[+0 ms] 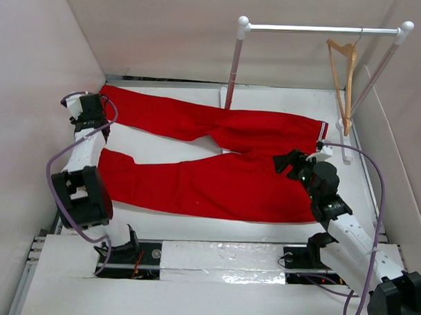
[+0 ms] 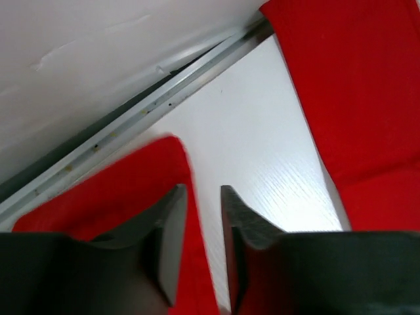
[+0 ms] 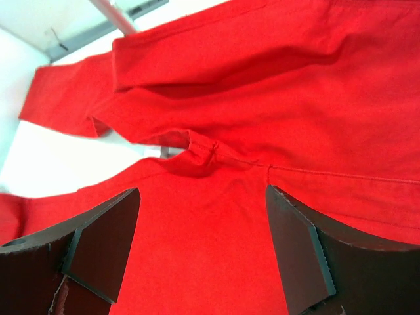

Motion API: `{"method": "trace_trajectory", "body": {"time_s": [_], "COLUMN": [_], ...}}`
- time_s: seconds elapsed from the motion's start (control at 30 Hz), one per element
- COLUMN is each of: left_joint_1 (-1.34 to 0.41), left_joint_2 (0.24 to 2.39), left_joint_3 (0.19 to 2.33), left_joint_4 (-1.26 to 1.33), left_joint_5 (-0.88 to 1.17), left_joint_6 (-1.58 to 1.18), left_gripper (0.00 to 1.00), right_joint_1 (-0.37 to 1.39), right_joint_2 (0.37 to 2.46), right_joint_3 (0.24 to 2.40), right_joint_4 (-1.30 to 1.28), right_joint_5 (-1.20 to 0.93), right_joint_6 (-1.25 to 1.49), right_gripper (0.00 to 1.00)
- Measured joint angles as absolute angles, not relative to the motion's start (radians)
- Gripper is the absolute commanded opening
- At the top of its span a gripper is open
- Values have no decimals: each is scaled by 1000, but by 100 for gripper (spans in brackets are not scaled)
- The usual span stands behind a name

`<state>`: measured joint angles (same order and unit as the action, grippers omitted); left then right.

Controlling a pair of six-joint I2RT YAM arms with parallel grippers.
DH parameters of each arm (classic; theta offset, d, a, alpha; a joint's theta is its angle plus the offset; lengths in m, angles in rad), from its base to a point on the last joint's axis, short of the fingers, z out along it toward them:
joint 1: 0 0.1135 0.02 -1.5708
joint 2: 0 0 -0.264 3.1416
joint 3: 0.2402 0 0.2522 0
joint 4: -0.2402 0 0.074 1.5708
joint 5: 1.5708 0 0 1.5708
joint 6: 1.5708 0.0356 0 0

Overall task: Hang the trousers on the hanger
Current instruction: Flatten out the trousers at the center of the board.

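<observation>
The bright red trousers [image 1: 217, 178] lie flat on the white table, legs to the left and striped waistband [image 1: 320, 134] to the right. The tan wooden hanger [image 1: 346, 86] hangs by its hook from the rail at the back right. My left gripper [image 1: 98, 129] is at the leg ends on the left. In the left wrist view it [image 2: 204, 193] is open by a narrow gap, well above the edge of one red leg [image 2: 131, 190]. My right gripper [image 1: 288, 164] hovers over the crotch seam [image 3: 210, 151], wide open and empty [image 3: 203, 197].
The white-and-silver clothes rail [image 1: 319, 28] stands at the back; its left post [image 1: 232, 75] comes down just behind the trousers. White walls close in on the left, back and right. A metal track [image 2: 164, 98] runs along the wall's foot by my left gripper.
</observation>
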<state>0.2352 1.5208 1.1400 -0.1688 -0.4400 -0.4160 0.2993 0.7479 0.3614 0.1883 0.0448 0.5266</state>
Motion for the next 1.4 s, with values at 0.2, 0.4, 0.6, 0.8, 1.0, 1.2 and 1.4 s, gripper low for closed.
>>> {"method": "trace_trajectory", "body": {"time_s": [0.2,0.4,0.6,0.8,1.0,1.2,1.4], "left_joint_1": [239,236,325,476,257,102,27], "left_joint_2": [1686,1645,1510,1480,1482,1490,1524], "left_joint_3": [1256,1201,1049,919,901,741,718], "left_joint_4": [-169,-175,-233,-287,-294,-118,29], "left_joint_5": [-384,-373,-337,-291,-215,-39,6], "left_joint_6": [-393,-405,-460,-492,-545,-680,-797], "left_gripper": [51,28,14,33,27,29,28], "right_joint_1": [354,422,472,486,486,487,487], "right_joint_2": [752,723,719,720,708,678,657], "right_joint_3": [361,362,368,378,383,383,383], "right_joint_4": [186,187,184,176,171,155,155], "right_joint_5": [41,38,29,3,-9,7,39], "right_joint_6": [509,481,455,434,426,423,422], "right_gripper": [83,21,12,19,26,30,30]}}
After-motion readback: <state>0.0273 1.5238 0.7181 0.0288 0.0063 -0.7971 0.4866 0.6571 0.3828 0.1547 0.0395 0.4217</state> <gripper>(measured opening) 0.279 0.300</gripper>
